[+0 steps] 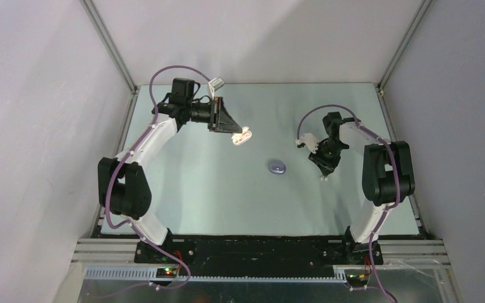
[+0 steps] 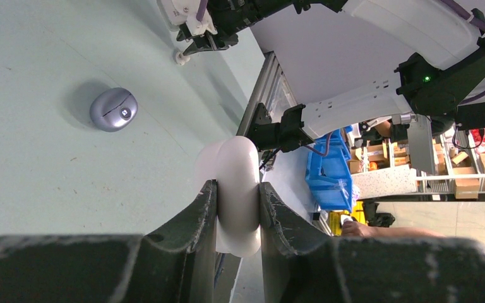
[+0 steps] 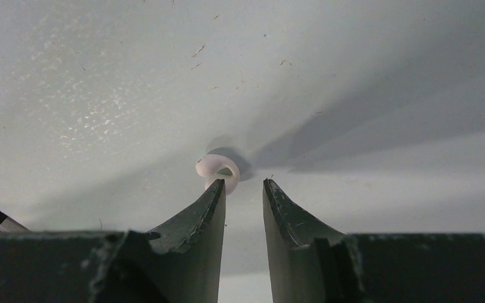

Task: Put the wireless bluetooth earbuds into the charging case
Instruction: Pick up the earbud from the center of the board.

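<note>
My left gripper point(image 2: 237, 189) is shut on a white charging case point(image 2: 235, 165) and holds it above the table at the back left; in the top view the case point(image 1: 242, 136) sticks out past the gripper point(image 1: 233, 130). One white earbud point(image 3: 217, 168) lies on the table just past the left fingertip of my right gripper point(image 3: 244, 184), outside the gap. That gripper is open, points down close over the table, and has nothing between its fingers. The top view shows the same earbud point(image 1: 322, 179) under the right gripper point(image 1: 323, 170). No other earbuds are in view.
A closed purple-grey pebble-shaped case point(image 1: 277, 166) lies on the pale green table point(image 1: 215, 196) between the two arms, also visible in the left wrist view as the case point(image 2: 113, 109). Aluminium frame posts and grey walls bound the table.
</note>
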